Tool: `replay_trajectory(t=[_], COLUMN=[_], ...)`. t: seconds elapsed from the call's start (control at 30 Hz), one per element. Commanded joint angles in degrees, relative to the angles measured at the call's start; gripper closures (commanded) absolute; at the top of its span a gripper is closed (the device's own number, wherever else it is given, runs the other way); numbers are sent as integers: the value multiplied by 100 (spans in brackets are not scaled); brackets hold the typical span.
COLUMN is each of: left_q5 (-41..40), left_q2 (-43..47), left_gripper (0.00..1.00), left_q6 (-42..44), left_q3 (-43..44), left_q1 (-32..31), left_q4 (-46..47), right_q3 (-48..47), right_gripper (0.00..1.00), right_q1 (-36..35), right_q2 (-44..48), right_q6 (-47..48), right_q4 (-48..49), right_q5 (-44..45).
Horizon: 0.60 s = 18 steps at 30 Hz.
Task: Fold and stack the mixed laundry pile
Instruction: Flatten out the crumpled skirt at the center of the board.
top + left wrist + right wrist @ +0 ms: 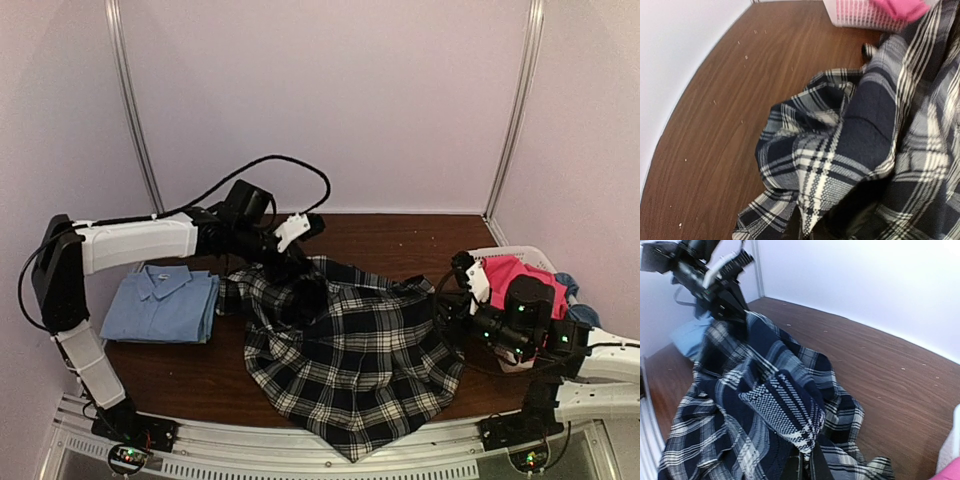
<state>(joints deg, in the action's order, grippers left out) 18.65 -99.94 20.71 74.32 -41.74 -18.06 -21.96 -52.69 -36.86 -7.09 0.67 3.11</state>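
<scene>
Apparently flattening the plaid shirt (pixel 345 360) ahead of a first fold, judging by the crumpled sheet covering the middle of the table (pixel 420 235) and reaching the near edge at 6 o'clock. Holding it at two places: left fingers (pixel 731 312) closed on a bunch at the shirt's 10 o'clock corner and holding that corner raised off the wood, right fingers (pixel 800 471) clamped on a gathered edge at 3 o'clock. Leaving the light blue shirt (pixel 160 305), already folded, at 9 o'clock just beside the plaid. Leaving the hot-pink trousers (pixel 510 275) and a duller blue cloth (pixel 580 305) in the white basket (pixel 500 252) at 3 o'clock.

Probably calling for drawing the two grips apart, toward 9 and 3 o'clock, just far enough to take up the slack between them. Holding both well above the table, dragging the 6 o'clock hem flat rather than curling it under. Stopping short of nudging the folded shirt at 9 o'clock or bumping the basket. Releasing the right grip almost at once, before smoothing collar and sleeves, then regripping for the fold.
</scene>
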Motion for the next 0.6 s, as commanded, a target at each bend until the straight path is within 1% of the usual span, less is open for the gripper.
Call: replay_trajectory(t=[0.0, 0.1, 0.13, 0.2, 0.27, 0.33, 0.37, 0.4, 0.43, 0.47, 0.53, 0.57], left_q5=[1625, 2257, 2439, 2917, 3357, 3412, 3382, 3321, 3317, 3320, 3274, 3292], left_q2=[490, 626, 632, 614, 596, 628, 645, 641, 631, 625, 617, 602], left_gripper=[100, 100, 100, 100, 100, 100, 100, 100, 100, 100, 100, 100], left_q6=[-1705, -2691, -2943, -3409, -3807, -3892, -3898, -3899, -3907, -3912, -3979, -4006], left_q3=[724, 722, 731, 728, 699, 687, 656, 627, 563, 490, 344, 301], left_q1=[183, 209, 224, 307, 393, 412, 420, 421, 421, 421, 421, 421], left_q4=[87, 560, 668, 927, 1203, 1132, 1092, 1019, 1014, 1055, 1197, 1269], right_q3=[-365, -784, -884, -931, -1096, -1206, -1207, -1216, -1226, -1243, -1233, -1213], right_gripper=[98, 100, 100, 99, 97, 90, 87, 81, 67, 59, 40, 36], right_q1=[4, 149, 262, 644, 1120, 1464, 1603, 1652, 1665, 1657, 1639, 1605], right_q2=[-656, -1623, -1872, -2220, -2425, -2396, -2264, -2114, -1933, -1752, -1475, -1379], right_q6=[439, 904, 980, 1113, 1008, 1004, 1064, 1119, 1126, 1068, 654, 393], right_q4=[234, 622, 792, 1236, 1236, 1124, 1094, 1040, 955, 830, 641, 585], right_q5=[1846, 2629, 2700, 2484, 2230, 2001, 1671, 1358, 1002, 594, -150, -451])
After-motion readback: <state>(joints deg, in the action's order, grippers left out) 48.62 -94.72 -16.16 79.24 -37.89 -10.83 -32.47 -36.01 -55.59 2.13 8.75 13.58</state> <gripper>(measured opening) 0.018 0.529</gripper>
